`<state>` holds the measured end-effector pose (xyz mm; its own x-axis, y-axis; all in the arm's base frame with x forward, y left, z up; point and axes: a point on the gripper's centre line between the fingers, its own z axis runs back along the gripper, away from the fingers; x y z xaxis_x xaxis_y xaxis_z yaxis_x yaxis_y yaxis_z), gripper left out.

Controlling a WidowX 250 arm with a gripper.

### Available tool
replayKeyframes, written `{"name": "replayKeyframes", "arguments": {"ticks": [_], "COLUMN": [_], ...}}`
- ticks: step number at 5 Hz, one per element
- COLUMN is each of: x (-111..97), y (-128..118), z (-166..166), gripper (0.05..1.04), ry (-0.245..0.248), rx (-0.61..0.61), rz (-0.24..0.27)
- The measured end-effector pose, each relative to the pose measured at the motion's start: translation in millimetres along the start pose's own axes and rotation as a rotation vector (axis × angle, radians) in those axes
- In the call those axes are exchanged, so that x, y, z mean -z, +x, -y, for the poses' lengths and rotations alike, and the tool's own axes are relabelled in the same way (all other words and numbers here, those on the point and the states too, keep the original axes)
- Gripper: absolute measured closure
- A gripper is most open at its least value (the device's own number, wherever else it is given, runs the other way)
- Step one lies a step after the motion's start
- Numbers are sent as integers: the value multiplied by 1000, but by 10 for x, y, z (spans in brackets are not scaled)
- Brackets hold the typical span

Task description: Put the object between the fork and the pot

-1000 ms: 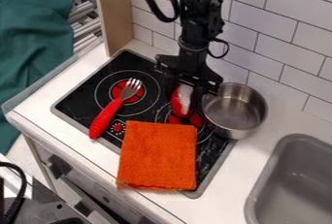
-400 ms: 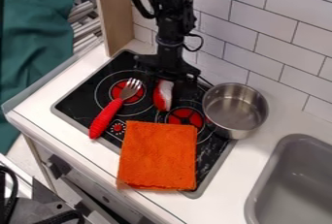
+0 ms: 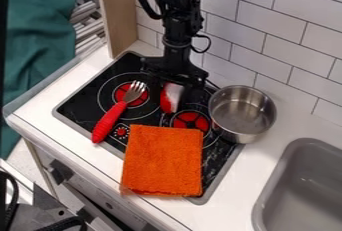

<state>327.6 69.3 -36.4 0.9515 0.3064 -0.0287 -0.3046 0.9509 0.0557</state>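
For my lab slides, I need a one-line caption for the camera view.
Black gripper with a red-and-white object between fork and pot.

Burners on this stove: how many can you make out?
2. The left burner is partly under the fork; the right burner is between the orange cloth and the claw, left of the pot as pictured. More may be hidden under the cloth.
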Motion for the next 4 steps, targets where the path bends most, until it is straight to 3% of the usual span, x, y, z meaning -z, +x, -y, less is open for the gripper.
{"name": "replayKeyframes", "arguments": {"ticks": [1,2,3,4], "x": [-77,-517,-795,-861], "y": [-93,-215,-439,-655], "z": [-6,-40,-84,-98], "gripper": [74,78,79,79], "ry": [-9,-28,-61,-76], "rx": [27,27,15,4], "rz": [23,149,228,238]}}
